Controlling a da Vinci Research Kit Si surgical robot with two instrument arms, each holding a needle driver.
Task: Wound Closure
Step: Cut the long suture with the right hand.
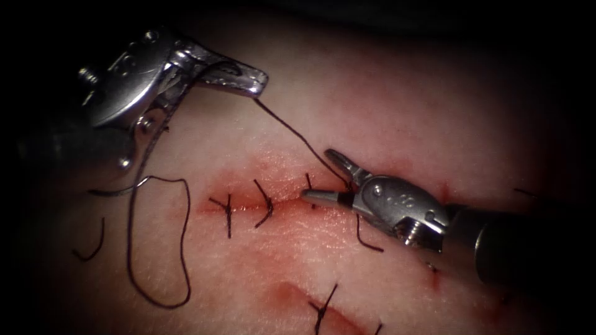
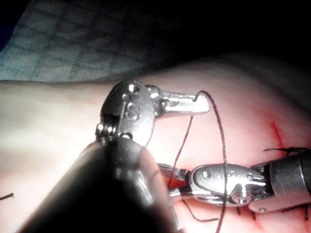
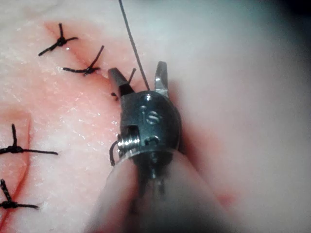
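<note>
Left tool (image 1: 239,77): bright polished steel, broad rounded wrist block with small round pins and a stamped mark, flat blunt fingers (image 2: 182,104), dark matte shaft (image 2: 121,194) behind. Coiled wire shows at the joint.

Right tool (image 1: 329,177): same steel, slimmer tapered fingers (image 3: 162,77), engraved digits on the wrist block, a slotted screw head, dark round shaft (image 1: 515,248).

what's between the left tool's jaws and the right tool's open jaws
In the endoscope view, a taut thread runs from the left tool to the right tool over bare tissue.
</note>
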